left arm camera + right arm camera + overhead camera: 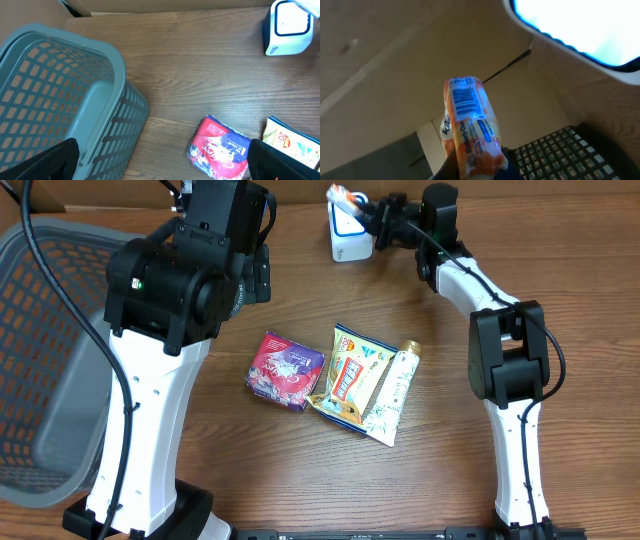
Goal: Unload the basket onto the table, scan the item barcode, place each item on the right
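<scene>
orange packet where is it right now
In the overhead view the orange packet is at the far edge of the table, slightly right of centre, held in the right tool right by the white scanner.

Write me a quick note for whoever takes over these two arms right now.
Left hand: open, empty, above the table near the grey basket.
Right hand: shut on the orange packet, held up at the scanner at the far edge; its barcode faces the wrist camera.
Done: packet picked up, brought to scanner.
To do: confirm the scan; purple packet, yellow packet and tube lie mid-table, untouched.
</scene>
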Controlling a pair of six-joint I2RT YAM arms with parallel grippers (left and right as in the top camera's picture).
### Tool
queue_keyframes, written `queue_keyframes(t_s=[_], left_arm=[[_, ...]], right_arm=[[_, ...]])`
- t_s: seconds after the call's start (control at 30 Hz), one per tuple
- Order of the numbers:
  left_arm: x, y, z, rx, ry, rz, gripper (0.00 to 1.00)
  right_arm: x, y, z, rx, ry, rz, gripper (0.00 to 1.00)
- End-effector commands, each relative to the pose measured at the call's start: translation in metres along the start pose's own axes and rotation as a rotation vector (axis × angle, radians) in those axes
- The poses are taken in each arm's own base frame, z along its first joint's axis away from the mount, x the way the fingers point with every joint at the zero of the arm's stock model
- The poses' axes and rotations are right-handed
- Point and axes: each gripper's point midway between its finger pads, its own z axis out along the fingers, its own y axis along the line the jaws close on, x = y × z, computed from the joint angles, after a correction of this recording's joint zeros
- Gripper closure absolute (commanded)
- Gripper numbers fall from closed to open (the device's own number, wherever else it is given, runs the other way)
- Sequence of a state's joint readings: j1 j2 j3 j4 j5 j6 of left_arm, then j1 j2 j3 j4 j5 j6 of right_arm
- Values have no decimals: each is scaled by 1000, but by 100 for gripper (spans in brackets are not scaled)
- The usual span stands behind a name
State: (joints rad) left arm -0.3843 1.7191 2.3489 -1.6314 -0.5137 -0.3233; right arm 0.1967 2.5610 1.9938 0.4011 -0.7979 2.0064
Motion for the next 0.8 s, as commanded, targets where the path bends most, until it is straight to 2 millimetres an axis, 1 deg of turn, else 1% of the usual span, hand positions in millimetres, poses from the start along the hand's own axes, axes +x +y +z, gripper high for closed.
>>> queue_keyframes(t_s=[0.0, 0.07, 0.13, 0.17, 0.2, 0.23, 0.27, 0.3, 0.33, 0.37, 0.43, 0.47, 0.53, 0.57, 0.6, 0.63, 0.67, 0.7, 0.73, 0.77], left_arm=[[-1, 4, 5, -28, 4, -21, 0], [-2, 3, 5, -26, -1, -24, 0], [-4, 3, 5, -24, -8, -28, 0], [-5, 2, 5, -22, -14, -32, 0], [-6, 2, 5, -19, -19, -35, 0], [-8, 1, 5, -17, -24, -38, 0], [-9, 1, 5, -16, -27, -40, 0], [-9, 1, 5, -16, -29, -41, 0], [-9, 0, 4, -15, -30, -42, 0], [-10, 0, 5, -14, -32, -43, 0], [-11, -1, 5, -9, -36, -46, 0], [-12, -2, 5, -3, -39, -49, 0], [-15, -5, 4, 12, -49, -56, 0], [-16, -7, 4, 24, -54, -60, 0], [-18, -9, 4, 36, -59, -65, 0], [-20, -12, 4, 52, -63, -69, 0], [-21, -16, 4, 71, -65, -73, 0], [-21, -19, 4, 89, -64, -75, 0], [-21, -23, 3, 113, -60, -75, 0], [-20, -25, 3, 123, -57, -74, 0]], right_arm=[[35, 45, -11, -37, 48, -162, 96], [51, 60, -22, -15, 48, -239, 96], [60, 72, -36, 30, -5, -321, 96], [63, 77, -48, 75, -72, -362, 96], [60, 78, -62, 133, -168, -394, 96], [57, 79, -82, 203, -287, -422, 96], [54, 80, -106, 285, -427, -458, 96], [52, 82, -138, 370, -579, -491, 96], [52, 84, -174, 456, -743, -513, 96], [56, 87, -220, 557, -940, -534, 96], [68, 93, -304, 724, -1276, -545, 96], [76, 94, -340, 804, -1410, -549, 96], [88, 91, -401, 955, -1594, -513, 96], [89, 86, -419, 1008, -1632, -483, 96], [87, 79, -442, 1072, -1666, -431, 96], [80, 72, -458, 1120, -1682, -385, 96], [69, 62, -479, 1159, -1707, -322, 96], [60, 54, -495, 1184, -1724, -273, 96], [47, 40, -516, 1219, -1737, -199, 96], [38, 28, -531, 1241, -1731, -146, 96]])
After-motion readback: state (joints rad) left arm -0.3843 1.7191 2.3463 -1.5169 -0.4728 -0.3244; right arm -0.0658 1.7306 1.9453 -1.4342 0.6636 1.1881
